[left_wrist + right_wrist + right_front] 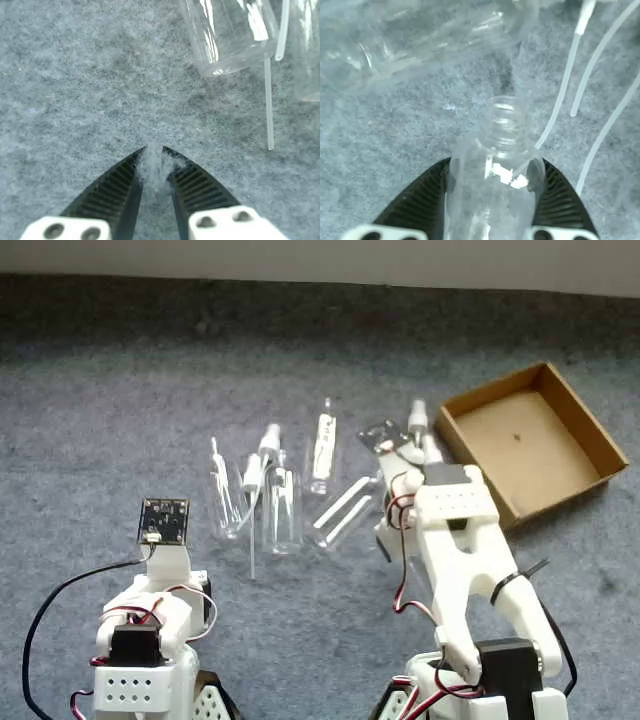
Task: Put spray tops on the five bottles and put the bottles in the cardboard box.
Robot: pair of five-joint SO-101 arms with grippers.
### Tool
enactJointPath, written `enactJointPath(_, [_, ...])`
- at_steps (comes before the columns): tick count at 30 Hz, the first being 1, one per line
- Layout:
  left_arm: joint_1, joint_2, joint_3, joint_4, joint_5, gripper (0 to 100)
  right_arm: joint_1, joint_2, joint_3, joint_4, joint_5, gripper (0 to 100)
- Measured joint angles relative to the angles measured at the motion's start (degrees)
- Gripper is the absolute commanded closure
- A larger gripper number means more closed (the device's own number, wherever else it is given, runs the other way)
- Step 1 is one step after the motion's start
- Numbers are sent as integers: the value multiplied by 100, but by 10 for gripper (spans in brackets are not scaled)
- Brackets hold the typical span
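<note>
Down front, the left arm (150,640) sits folded back at the near edge of the grey table (90,390). Beside it the right arm (470,560) is stretched out, its far end over the scatter of clear plastic in the middle. There a wide bottle (285,505) lies on its side, with a white spray top (268,440) just behind it and a slim bottle (322,445) lying a little farther back. Another clear bottle lies slanted between the wide bottle and the right arm. A second spray top (418,420) shows just past that arm's tip, and off to the right sits the cardboard box (530,455), its near corner just beside the arm. Over to the left wrist view: the left hand (154,148) is down low, its dark fingers only a narrow gap apart, with nothing but table between them. Ahead of it and apart from it are a clear bottle base (230,35) and a thin tube (268,105) alongside. Now the right wrist view: the right hand (495,162) grips a held bottle (502,125), fingers (427,195) pressed against both sides of its body, its open neck pointing away. Beyond it a far bottle (420,45) lies crosswise, and pale tubes (560,115) run beside the neck.
</note>
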Motion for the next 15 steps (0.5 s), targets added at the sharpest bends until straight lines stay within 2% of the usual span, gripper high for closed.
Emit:
enactJointPath(7, [0,0,0,0,0,995,0,0,563,-774,264,858])
enactJointPath(12, [0,0,0,0,0,995,-9,0,677,-923,264,783])
enactJointPath(15, [0,0,0,0,0,995,-246,0,677,-932,264,775])
